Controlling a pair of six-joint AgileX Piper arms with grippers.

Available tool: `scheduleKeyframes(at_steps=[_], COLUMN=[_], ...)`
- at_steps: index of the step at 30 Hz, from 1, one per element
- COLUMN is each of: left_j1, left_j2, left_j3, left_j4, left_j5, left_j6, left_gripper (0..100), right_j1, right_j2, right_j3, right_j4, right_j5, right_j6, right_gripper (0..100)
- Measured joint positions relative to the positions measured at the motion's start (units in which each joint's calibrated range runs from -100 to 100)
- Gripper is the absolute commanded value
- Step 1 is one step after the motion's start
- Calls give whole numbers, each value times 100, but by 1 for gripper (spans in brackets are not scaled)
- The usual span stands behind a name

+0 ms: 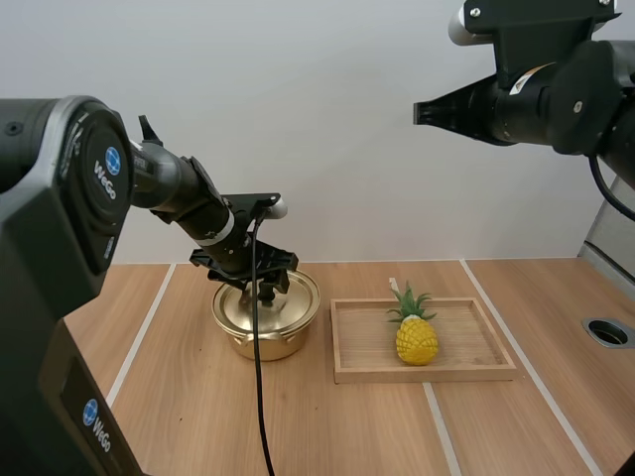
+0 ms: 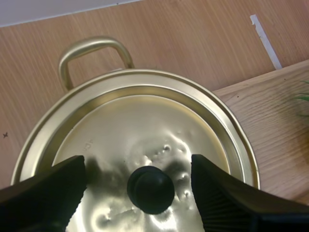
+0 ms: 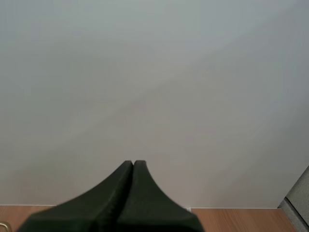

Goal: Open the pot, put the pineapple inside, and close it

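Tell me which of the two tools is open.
The left tool: its fingers stand apart either side of the black knob on the lid. The right tool is shut, one dark wedge.

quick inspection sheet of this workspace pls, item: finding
surface: light wooden table, white lines across it, round hole near its right edge
job's things: gold metal pot, lid on; yellow pineapple in shallow wooden tray beside it
clutter: nothing seen
grippers: left gripper open, astride lid's black knob; right gripper shut, raised off the table
cables: black one hanging from left arm, in front of pot
surroundings: plain pale wall behind table
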Motion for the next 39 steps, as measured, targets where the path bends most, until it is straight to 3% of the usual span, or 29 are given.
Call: scheduleKeyframes(at_steps=[21, 22, 26, 29, 32, 39], left_j1=[6, 6, 26, 26, 26, 26], left_j2=[15, 15, 15, 15, 3, -22], left_j3=[0, 0, 0, -25, -25, -25], left_j4=[-43, -43, -56, -135, -135, -147], left_j5=[58, 80, 296, 591, 672, 760], left_j6=[66, 66, 75, 60, 16, -43], left_gripper=[99, 90, 36, 12, 3, 3], right_j1=[0, 0, 0, 0, 0, 0], right_j2=[0, 0, 0, 0, 0, 0], right_j3=[0, 0, 0, 0, 0, 0], right_j4=[23, 23, 23, 23, 23, 23], right_j5=[-484, -484, -484, -484, -500, -500], right_j6=[0, 0, 0, 0, 0, 0], right_gripper=[0, 0, 0, 0, 0, 0])
